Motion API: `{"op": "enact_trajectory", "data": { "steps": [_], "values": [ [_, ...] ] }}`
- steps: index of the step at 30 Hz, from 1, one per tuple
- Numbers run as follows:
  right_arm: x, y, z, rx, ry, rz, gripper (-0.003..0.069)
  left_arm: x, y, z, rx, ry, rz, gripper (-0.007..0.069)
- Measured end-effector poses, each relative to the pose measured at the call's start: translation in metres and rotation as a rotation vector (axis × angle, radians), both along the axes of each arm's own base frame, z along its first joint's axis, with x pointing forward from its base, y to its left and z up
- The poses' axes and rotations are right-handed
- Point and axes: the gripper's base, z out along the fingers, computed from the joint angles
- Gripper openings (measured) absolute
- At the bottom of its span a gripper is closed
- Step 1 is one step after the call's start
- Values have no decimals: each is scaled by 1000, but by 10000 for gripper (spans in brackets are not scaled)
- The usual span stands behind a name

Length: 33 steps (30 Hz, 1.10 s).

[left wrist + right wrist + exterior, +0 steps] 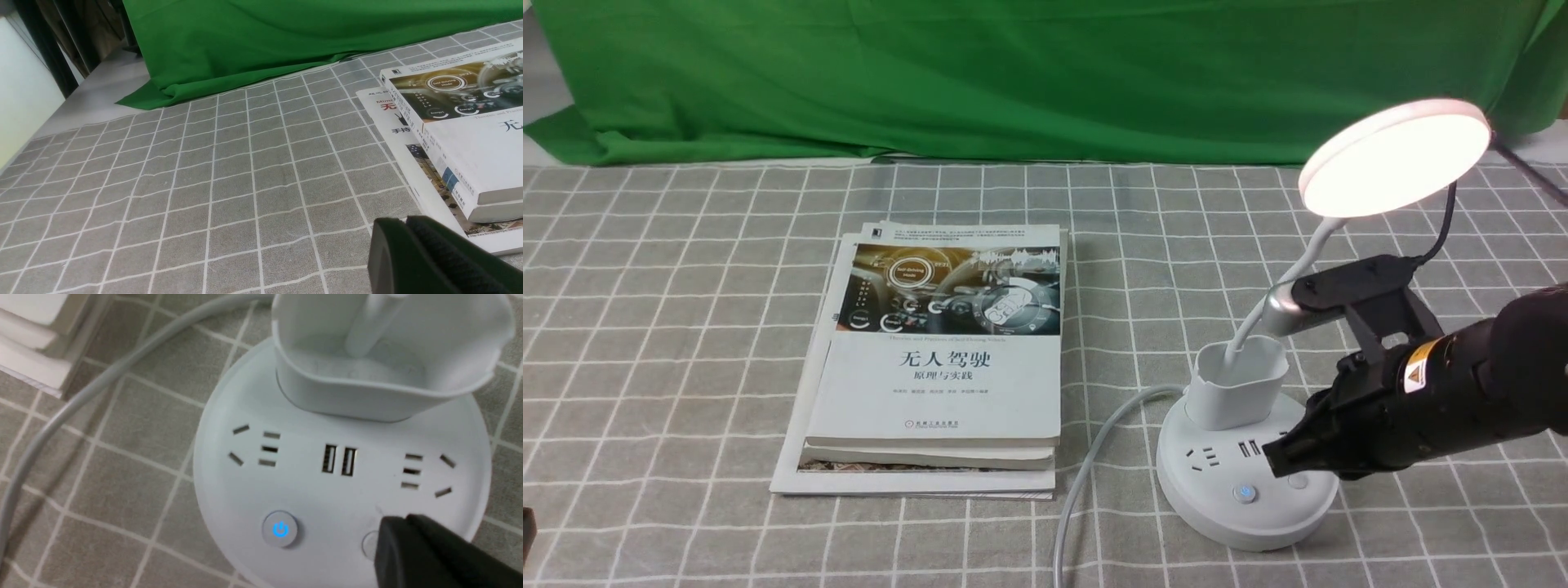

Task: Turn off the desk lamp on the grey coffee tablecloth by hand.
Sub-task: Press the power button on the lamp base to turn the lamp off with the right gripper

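The white desk lamp point(1245, 425) stands on the grey coffee tablecloth point(686, 327) at the right, its disc head point(1395, 157) glowing. Its round base point(327, 498) carries sockets, a blue-lit power button point(280, 530) and a plain second button point(369, 543). My right gripper point(1278, 457), on the black hand with the yellow label point(1419, 367), is shut. Its tip point(398, 528) sits over the plain button, half covering it; whether it touches I cannot tell. My left gripper point(402, 222) is shut and empty, well above the cloth beside the books.
A stack of books point(939, 359) lies mid-table, left of the lamp; it also shows in the left wrist view point(461, 134). The lamp's white cord point(1094, 457) runs toward the front edge. A plain green cloth point(1013, 73) hangs behind.
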Motion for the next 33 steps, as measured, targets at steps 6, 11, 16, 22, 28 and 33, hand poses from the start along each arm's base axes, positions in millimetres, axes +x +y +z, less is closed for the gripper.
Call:
{"op": "enact_trajectory", "data": {
  "steps": [6, 11, 16, 22, 28, 33],
  "values": [
    [0, -1, -27, -24, 40, -5, 39, 0, 0, 0, 0, 0, 0, 19],
    [-1, -1, -23, -14, 36, -18, 45, 0, 0, 0, 0, 0, 0, 19],
    [-6, -4, 2, 30, -45, -24, 48, 0, 0, 0, 0, 0, 0, 19],
    [-6, -4, 14, 65, -122, -27, 50, 0, 0, 0, 0, 0, 0, 19],
    [-3, -2, -24, 3, 2, -28, 44, 0, 0, 0, 0, 0, 0, 19],
    [3, 0, -30, 6, -8, -30, 34, 0, 0, 0, 0, 0, 0, 19]
  ]
}}
